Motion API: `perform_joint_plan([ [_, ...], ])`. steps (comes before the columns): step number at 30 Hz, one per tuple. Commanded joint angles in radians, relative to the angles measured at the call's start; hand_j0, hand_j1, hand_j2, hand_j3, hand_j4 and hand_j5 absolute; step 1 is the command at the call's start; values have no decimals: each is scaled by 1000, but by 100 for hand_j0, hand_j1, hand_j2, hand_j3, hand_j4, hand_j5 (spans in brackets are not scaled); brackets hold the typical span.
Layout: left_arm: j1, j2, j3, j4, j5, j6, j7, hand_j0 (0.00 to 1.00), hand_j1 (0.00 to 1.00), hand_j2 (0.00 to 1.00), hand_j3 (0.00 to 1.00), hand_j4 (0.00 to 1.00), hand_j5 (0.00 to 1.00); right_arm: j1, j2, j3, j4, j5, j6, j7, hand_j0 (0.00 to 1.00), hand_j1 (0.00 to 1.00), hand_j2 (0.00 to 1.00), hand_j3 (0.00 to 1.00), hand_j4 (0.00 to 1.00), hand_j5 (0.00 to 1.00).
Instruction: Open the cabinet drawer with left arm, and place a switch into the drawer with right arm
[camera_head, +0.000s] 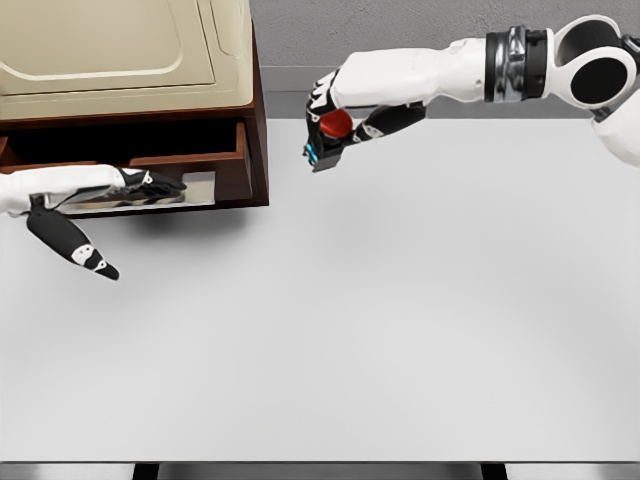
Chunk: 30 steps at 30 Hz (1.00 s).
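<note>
Cabinet (255, 150) is being rendered in dark reddish-brown wood, with a cream panelled top (120, 45). Drawer (190, 160) is being shown in the same brown, with a pale grey-metallic patch at its front edge. Switch (330, 135) is being displayed as black with a red button and a small blue accent at its lower end. Both arms are being drawn white; left hand (150, 185) and right hand (345, 115) are being shown black with small white markings. Table (350, 330) is being rendered plain light grey, wall (400, 20) darker grey.
</note>
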Motion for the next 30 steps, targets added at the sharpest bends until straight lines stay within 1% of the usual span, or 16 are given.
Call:
perform_joint_plan([
  [1,-2,5,5,0,14,-1,0,100,100,100,100,100,100,0,4,-1,-4,-24,3,0,45,45,45,45,45,45],
  [3,-2,8,11,0,31,-1,0,100,100,100,100,100,100,-8,21,-1,-4,-30,3,0,44,44,44,44,44,44],
  [6,-18,11,11,-2,50,-1,0,100,100,100,100,100,100,-15,40,-1,-2,-36,3,0,44,44,44,44,44,44],
  [13,-29,14,11,-2,68,-3,0,100,100,100,100,100,100,-38,73,-1,7,-36,3,0,44,44,44,44,44,44],
  [15,-55,14,10,-2,80,-3,0,100,100,100,100,100,100,-48,93,-1,12,-36,3,0,44,44,44,44,44,44],
  [17,-83,12,11,-2,93,-3,0,100,100,100,100,100,100,-52,98,-1,15,-36,3,0,44,44,44,44,44,44],
  [19,-120,12,11,-2,116,-4,0,100,100,100,100,100,100,-64,121,-1,27,-36,3,0,44,44,44,44,44,44],
  [22,-146,14,10,-2,137,-3,0,100,100,100,100,100,100,-74,125,-3,30,-34,3,0,44,44,44,44,44,44],
  [25,-167,46,10,-2,159,-3,0,100,100,100,100,100,100,-81,171,-1,85,-33,3,0,43,43,43,43,43,43],
  [26,-186,61,11,-2,159,-3,0,100,100,100,100,100,100,-87,181,-1,93,-31,3,0,43,43,43,43,43,43],
  [28,-201,61,16,-2,159,-3,0,100,100,100,100,100,100,-94,196,-1,111,-31,3,0,43,43,43,43,43,43],
  [30,-199,60,16,-2,159,-3,0,100,100,100,100,100,100,-95,219,-1,134,-28,3,0,43,43,43,43,43,43],
])
